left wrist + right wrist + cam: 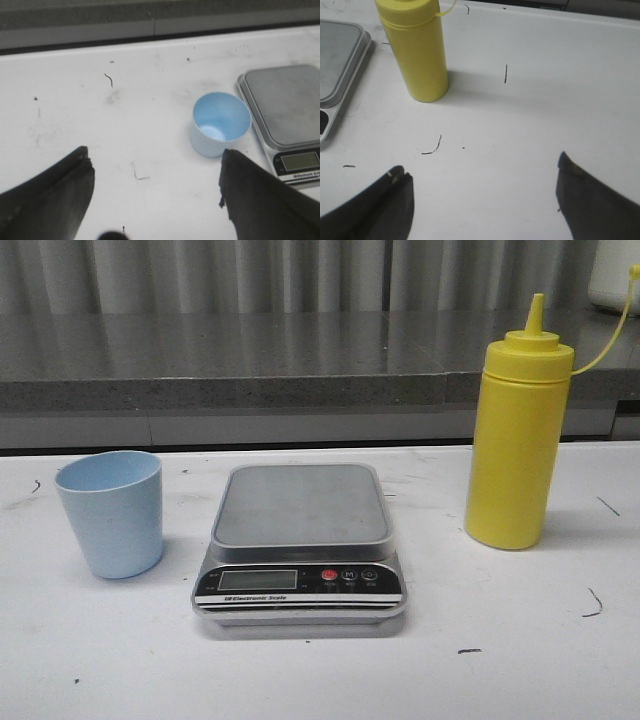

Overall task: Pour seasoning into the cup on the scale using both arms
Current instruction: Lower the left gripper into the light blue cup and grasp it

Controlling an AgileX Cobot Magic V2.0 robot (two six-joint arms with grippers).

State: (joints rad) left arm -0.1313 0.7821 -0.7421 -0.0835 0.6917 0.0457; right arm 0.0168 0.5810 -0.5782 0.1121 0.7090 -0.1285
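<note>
The pale blue cup [110,512] stands upright and empty on the white table, left of the scale [300,545]. The scale's grey platform is bare. The yellow seasoning bottle [518,435] stands upright to the right of the scale, nozzle cap off. Neither arm shows in the front view. In the left wrist view my left gripper [155,170] is open over bare table, with the cup [220,124] just beyond its one finger and the scale [287,117] past that. My right gripper [484,175] is open and empty, short of the bottle [417,52].
A grey stone counter ledge [300,365] runs along the back of the white table [320,670]. Small dark scuff marks dot the tabletop. A white object [615,275] sits at the far right on the ledge.
</note>
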